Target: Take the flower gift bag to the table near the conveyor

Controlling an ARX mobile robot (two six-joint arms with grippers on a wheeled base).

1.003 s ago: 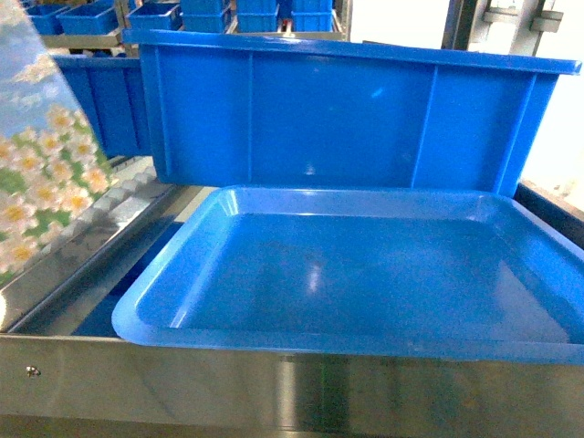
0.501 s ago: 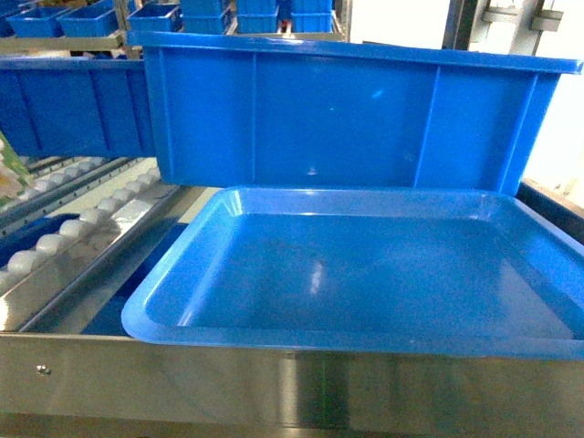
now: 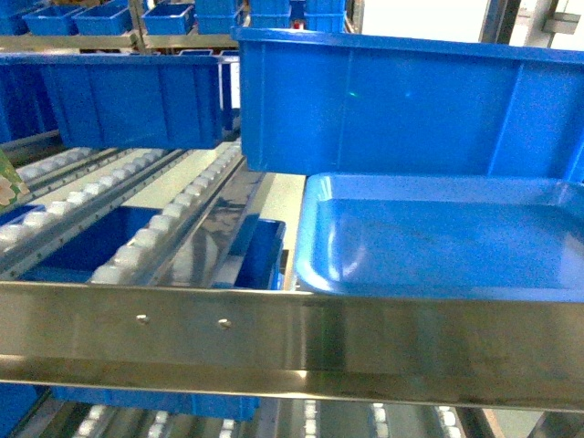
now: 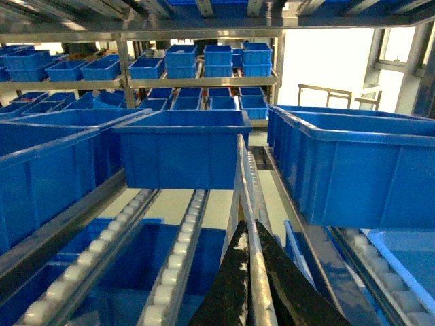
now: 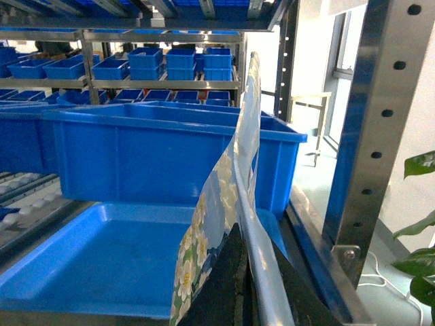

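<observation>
Head view: a steel rack with rows of white rollers, the conveyor (image 3: 137, 246), fills the frame beside a shallow blue plastic tray (image 3: 438, 242) and deep blue plastic bins (image 3: 401, 100); only a corner of the flower-printed gift bag (image 3: 7, 187) shows at the left edge, and no desk is visible. Left wrist view: the left pincer (image 4: 253, 285) is pressed together on the bag's thin upper edge, seen edge-on. Right wrist view: the right pincer (image 5: 246, 285) likewise pinches the bag's edge, its daisy-printed panel hanging over the tray. Judged advice: keep both grips matched in height and spacing so the bag stays taut, lifting it clear of rails and bins while turning toward the desk.
</observation>
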